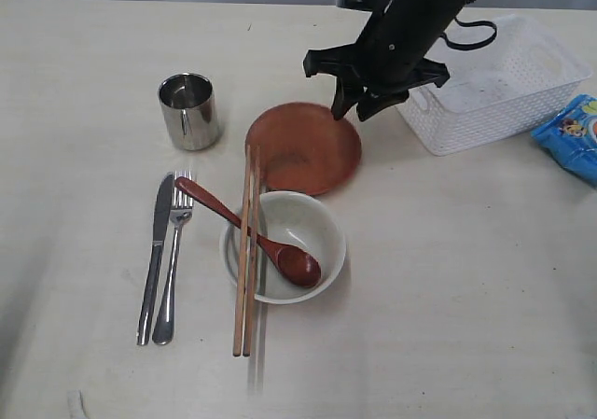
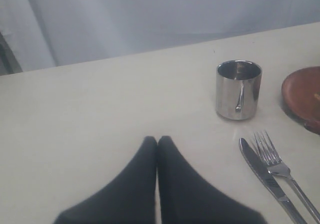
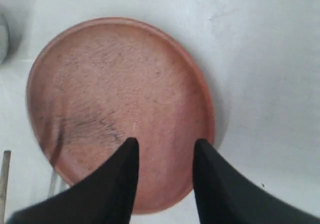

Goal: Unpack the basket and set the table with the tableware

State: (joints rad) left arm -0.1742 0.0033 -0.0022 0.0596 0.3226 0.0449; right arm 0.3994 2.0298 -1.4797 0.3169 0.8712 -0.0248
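Note:
The brown round plate (image 1: pixel 304 147) (image 3: pixel 120 109) lies flat on the table (image 1: pixel 448 298). My right gripper (image 1: pixel 353 113) (image 3: pixel 167 143) hovers over the plate's far right rim, open, nothing between its fingers. In front of the plate sits the off-white bowl (image 1: pixel 308 221) with the wooden spoon (image 1: pixel 250 233) resting in it and the chopsticks (image 1: pixel 247 251) laid across its left side. Knife (image 1: pixel 155 256) and fork (image 1: pixel 173 256) lie side by side at the left, behind them the steel cup (image 1: pixel 189 111) (image 2: pixel 238 90). The white basket (image 1: pixel 494 83) stands at the back right. My left gripper (image 2: pixel 157 140) is shut, empty, well above bare table.
A blue chip bag (image 1: pixel 571 135) lies at the right edge, beside the basket. The knife (image 2: pixel 267 176) and fork (image 2: pixel 282 171) also show in the left wrist view, right of my left gripper. The table's far edge (image 1: pixel 187 1) runs along the back.

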